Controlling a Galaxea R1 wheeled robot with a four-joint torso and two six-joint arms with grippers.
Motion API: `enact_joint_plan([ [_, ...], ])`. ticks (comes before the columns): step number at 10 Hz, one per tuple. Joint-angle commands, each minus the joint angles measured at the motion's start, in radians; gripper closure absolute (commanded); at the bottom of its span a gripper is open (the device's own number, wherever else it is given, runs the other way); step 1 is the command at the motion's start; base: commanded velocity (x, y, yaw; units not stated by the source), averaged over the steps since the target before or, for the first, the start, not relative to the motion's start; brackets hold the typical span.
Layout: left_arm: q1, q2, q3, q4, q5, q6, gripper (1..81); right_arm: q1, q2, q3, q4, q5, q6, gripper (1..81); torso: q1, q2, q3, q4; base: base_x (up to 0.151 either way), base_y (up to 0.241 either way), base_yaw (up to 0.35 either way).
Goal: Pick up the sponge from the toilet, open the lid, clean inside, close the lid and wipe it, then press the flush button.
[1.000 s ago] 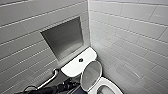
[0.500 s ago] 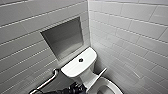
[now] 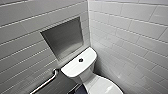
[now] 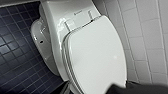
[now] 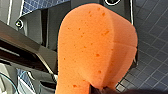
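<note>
The toilet [image 3: 86,75] has its lid [image 4: 97,57] down flat; the pickup is done, but we cannot tell whether the inside is cleaned yet. Our right gripper [image 5: 98,89] pinches the sponge [image 5: 97,47], a pitted orange block bent into a hump over the dark floor [image 5: 150,50]; the flush button [image 3: 80,60] sits in the tank top [image 3: 71,68].

Head cam up high, looking down on toilet [image 3: 75,67] at lower centre; left wrist close over same toilet; right wrist pressed up against sponge [image 5: 97,47].

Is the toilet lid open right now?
No, the lid lies flat down over the toilet in the left wrist view.
</note>
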Motion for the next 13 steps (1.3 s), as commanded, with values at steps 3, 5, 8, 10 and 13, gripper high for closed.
enact_joint_plan([
  [3,0.142,-0.157,0.098,0.247,0.090,0.001,1.0,0.014,-0.016,-0.012,-0.027,-0.048,0.009,81.1,0.000,0.000,0.000,0.000,0.000,0.000,0.000],
  [5,0.287,-0.186,0.052,0.384,0.087,0.001,1.0,0.062,-0.051,0.023,-0.024,-0.024,0.013,81.1,0.000,0.000,0.000,0.000,0.000,0.000,0.000],
  [8,0.436,-0.173,-0.025,0.432,0.077,0.001,1.0,0.163,-0.157,0.168,-0.016,-0.024,0.046,81.1,0.000,0.000,0.000,0.000,0.000,0.000,0.000],
  [10,0.495,-0.117,-0.094,0.478,0.077,0.001,1.0,0.220,-0.289,0.358,-0.024,-0.025,0.063,81.1,0.000,0.000,0.000,0.000,0.000,0.000,0.000],
  [13,0.516,-0.025,-0.195,0.492,0.085,0.002,1.0,0.263,-0.498,0.660,-0.025,-0.039,0.055,81.1,0.000,0.000,0.000,0.000,0.000,0.000,0.000],
])
